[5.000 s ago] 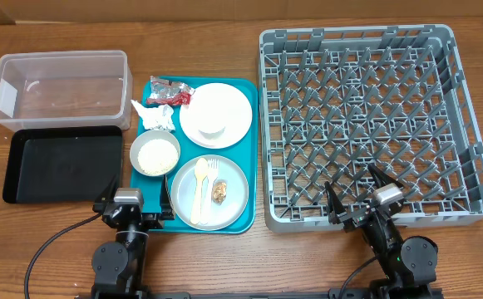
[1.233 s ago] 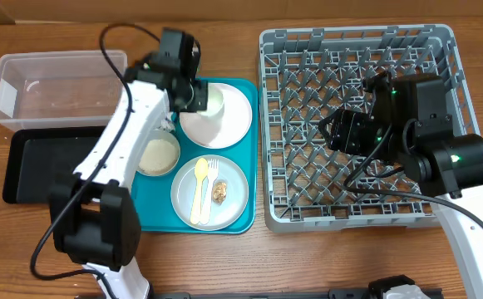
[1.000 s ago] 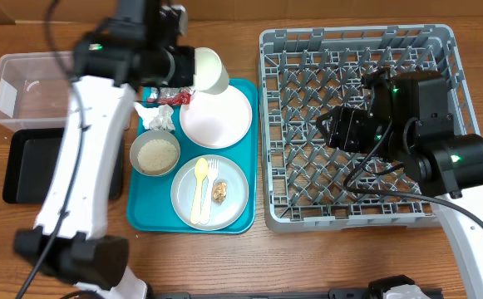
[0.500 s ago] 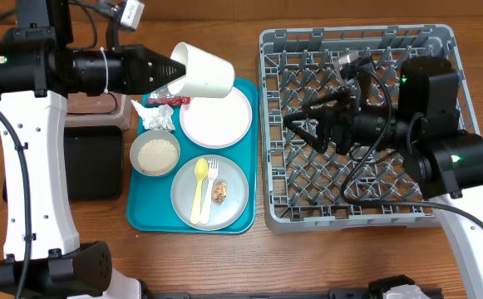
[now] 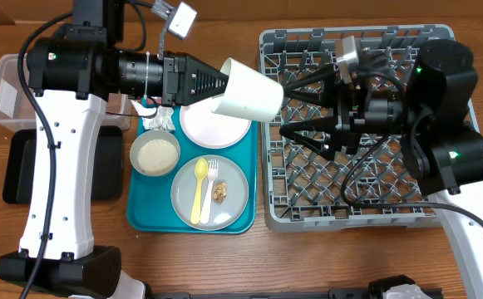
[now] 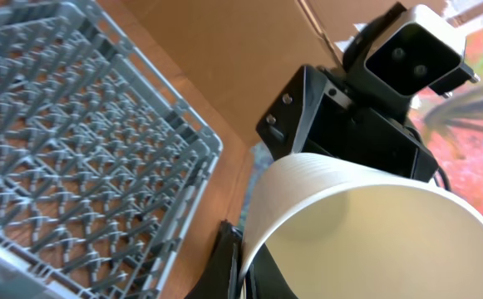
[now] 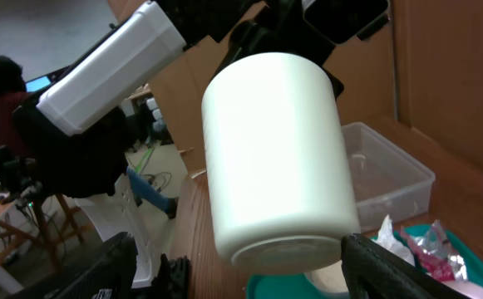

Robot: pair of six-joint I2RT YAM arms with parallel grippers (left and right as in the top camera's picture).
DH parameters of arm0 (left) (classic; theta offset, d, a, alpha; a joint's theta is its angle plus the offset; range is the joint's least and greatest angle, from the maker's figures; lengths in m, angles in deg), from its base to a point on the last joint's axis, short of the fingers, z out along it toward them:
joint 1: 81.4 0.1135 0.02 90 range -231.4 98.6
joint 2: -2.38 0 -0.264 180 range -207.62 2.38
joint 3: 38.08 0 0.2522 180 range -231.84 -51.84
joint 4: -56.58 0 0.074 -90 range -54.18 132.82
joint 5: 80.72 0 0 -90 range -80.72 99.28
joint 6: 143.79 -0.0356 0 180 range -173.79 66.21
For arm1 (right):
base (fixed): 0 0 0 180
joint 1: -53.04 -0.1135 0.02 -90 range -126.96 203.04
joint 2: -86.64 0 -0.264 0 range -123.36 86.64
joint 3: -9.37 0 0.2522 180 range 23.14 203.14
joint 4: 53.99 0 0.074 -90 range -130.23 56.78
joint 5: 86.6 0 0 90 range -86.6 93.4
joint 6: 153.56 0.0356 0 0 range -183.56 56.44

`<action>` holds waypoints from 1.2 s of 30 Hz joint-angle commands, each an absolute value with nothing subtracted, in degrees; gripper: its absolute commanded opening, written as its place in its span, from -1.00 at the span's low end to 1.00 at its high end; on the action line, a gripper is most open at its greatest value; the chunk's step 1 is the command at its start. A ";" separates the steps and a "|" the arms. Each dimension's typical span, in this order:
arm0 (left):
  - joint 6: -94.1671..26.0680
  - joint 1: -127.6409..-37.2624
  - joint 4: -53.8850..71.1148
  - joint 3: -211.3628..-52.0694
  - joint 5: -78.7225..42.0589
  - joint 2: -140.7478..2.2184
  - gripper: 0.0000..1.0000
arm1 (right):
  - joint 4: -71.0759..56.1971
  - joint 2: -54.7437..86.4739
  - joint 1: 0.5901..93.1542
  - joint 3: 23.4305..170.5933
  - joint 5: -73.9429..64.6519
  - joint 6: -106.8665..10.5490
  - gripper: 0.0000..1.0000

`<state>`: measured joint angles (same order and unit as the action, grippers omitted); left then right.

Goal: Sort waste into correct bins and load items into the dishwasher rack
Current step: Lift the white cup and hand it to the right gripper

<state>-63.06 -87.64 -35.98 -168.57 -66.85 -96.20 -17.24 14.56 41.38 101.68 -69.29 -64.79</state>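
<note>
Smooth white cup (image 5: pixel 248 90) (cylindrical, flat-bottomed)

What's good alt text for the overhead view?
The left fingers hold a white cup sideways by its rim while the open right fingers reach toward its base over the grey rack. Below, a teal tray holds two plates, a bowl, spoon and fork.

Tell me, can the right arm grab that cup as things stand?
Probably yes. The left fingers hold the cup in mid-air by its rim, with its base toward the right fingers. These are spread wide facing it, with nothing between.
</note>
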 commanded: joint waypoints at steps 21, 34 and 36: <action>-65.58 -95.71 -33.23 -168.94 -65.13 -96.64 -0.92 | -20.24 14.43 41.07 103.03 -76.30 -64.86 0.04; -63.76 -94.81 -32.95 -169.00 -57.61 -96.60 0.54 | -21.72 14.63 41.09 103.03 -74.49 -57.62 -0.23; -63.35 -93.94 -32.90 -169.11 -57.61 -96.53 0.54 | -21.72 14.63 41.09 103.03 -71.93 -55.46 -0.24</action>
<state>-64.24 -95.42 -33.12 -168.57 -60.52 -96.25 -21.37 13.93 41.31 101.68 -75.10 -60.25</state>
